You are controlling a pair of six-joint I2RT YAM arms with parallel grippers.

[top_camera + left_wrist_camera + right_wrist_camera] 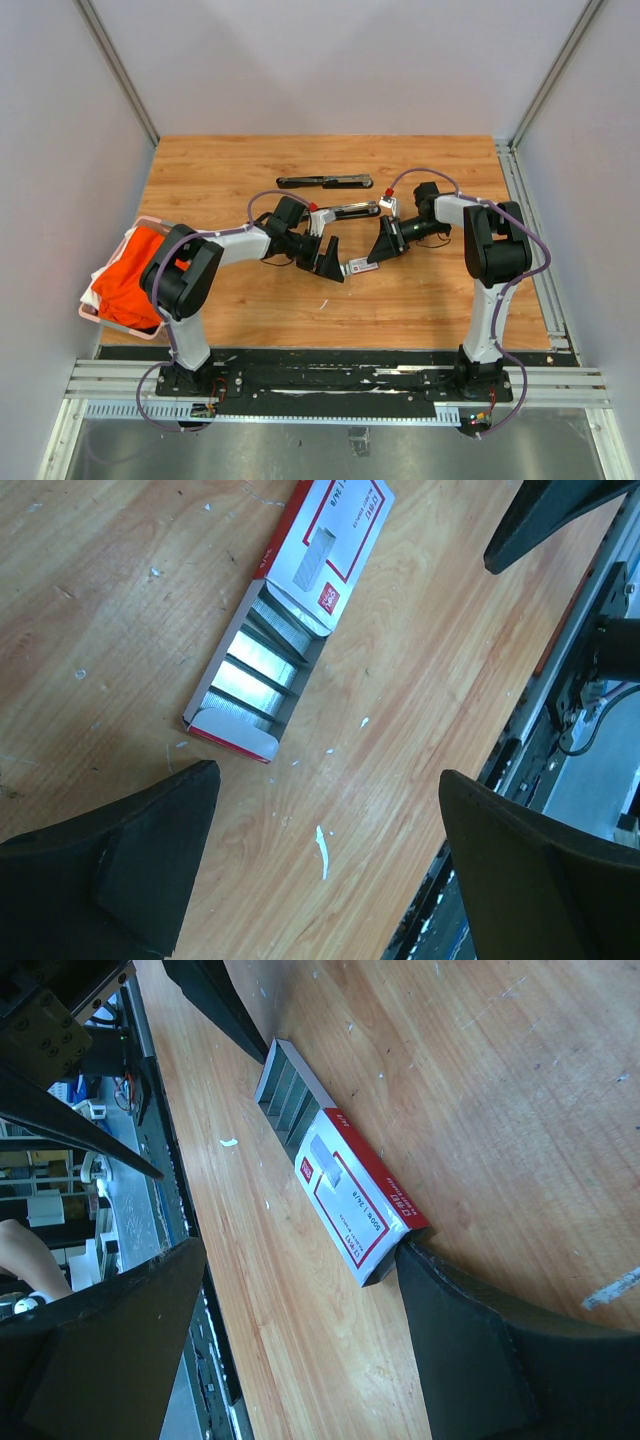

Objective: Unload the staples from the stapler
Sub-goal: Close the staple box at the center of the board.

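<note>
A black stapler (325,181) lies flat toward the back of the table. A shorter dark-and-silver bar (352,210) lies nearer, between the two wrists. A white-and-red box (362,266) sits between the grippers with its tray slid out. Rows of silvery staples (250,670) show in that tray. My left gripper (330,775) is open, low over bare wood just short of the tray's end. My right gripper (300,1260) is open at the box's (355,1200) closed end, where one finger (450,1310) touches the corner. Neither holds anything.
A pink basket (100,320) with orange cloth sits at the table's left edge. A small white sliver (320,848) lies on the wood near the left fingers. Grey walls enclose the table, and a metal rail (340,380) runs along the near edge.
</note>
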